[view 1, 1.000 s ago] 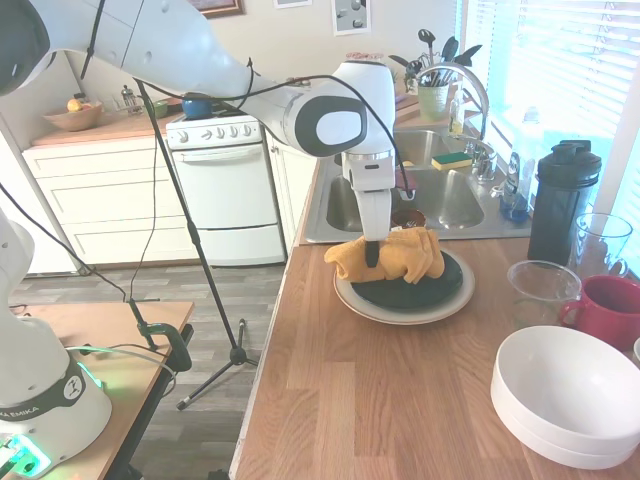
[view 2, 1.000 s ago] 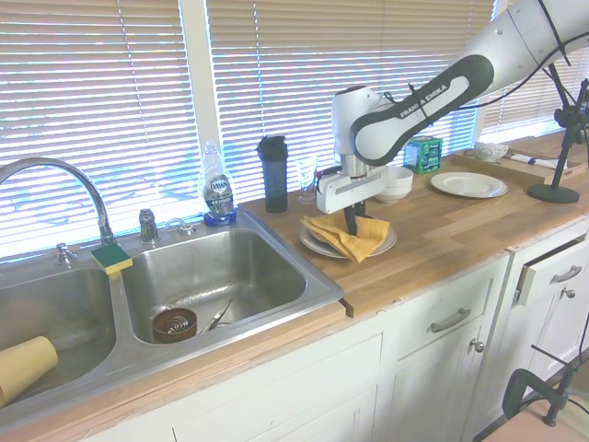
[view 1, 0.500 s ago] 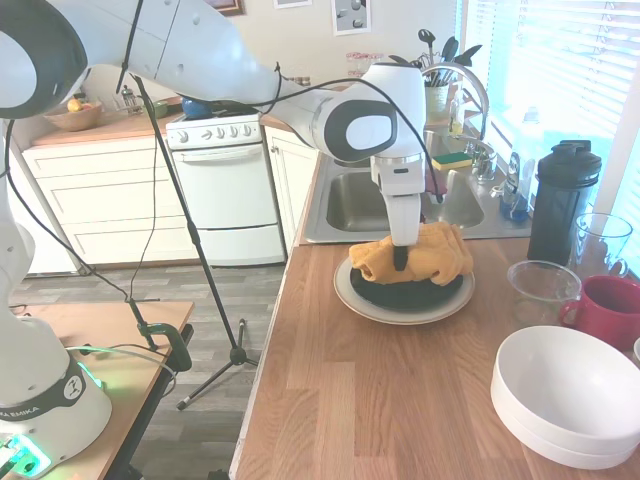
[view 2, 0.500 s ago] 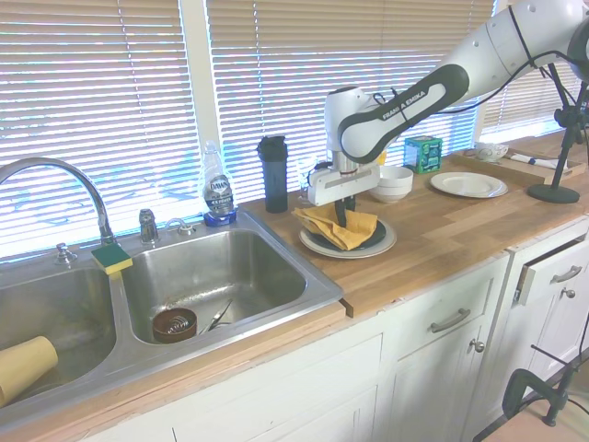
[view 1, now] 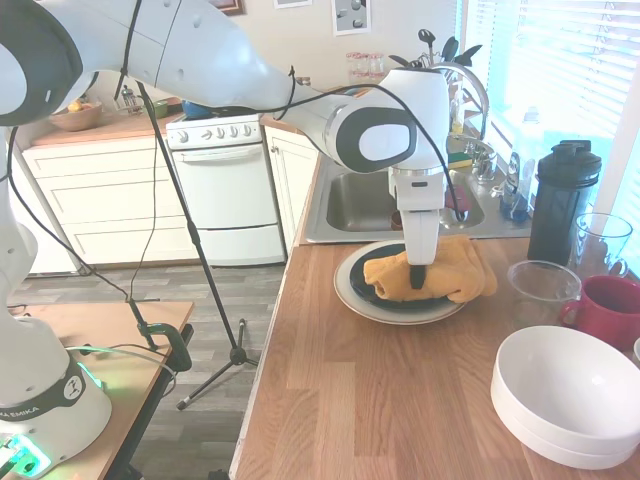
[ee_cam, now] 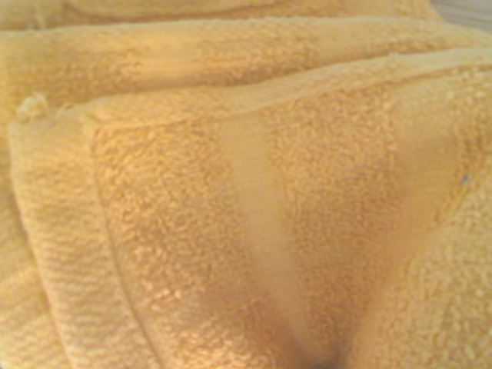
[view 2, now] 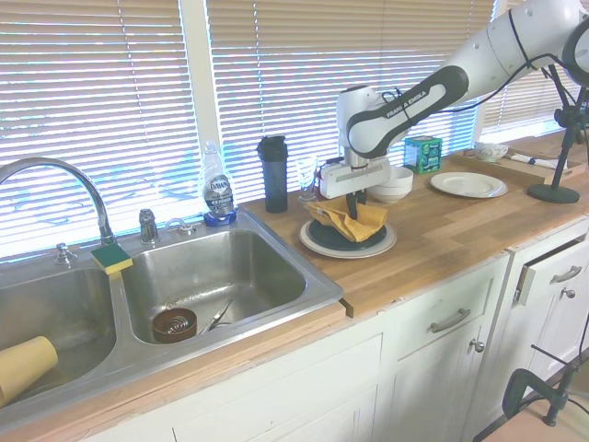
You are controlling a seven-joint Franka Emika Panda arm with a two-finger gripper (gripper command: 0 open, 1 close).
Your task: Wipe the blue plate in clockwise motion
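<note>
Gripper (view 1: 417, 272) pinched shut on the yellow towel (view 1: 440, 270), pressing onto the blue plate (view 1: 375, 290), stacked on the cream plate (view 1: 350, 297) near the counter's sink-side edge — best keep pressure even, circling inside the rim.

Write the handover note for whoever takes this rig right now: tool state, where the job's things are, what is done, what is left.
Tool: shut on the yellow towel, pressing it down onto the blue plate.
Blue plate: stacked on the larger cream plate, on the wooden counter beside the sink.
Towel: covers most of the blue plate, bunched toward the side nearer the clear cup; only a dark crescent of plate shows in the first exterior view.
Done: towel gripped and in contact with the plate.
Left: carry on the clockwise circles over the plate; how much has been wiped cannot be told from here.
</note>
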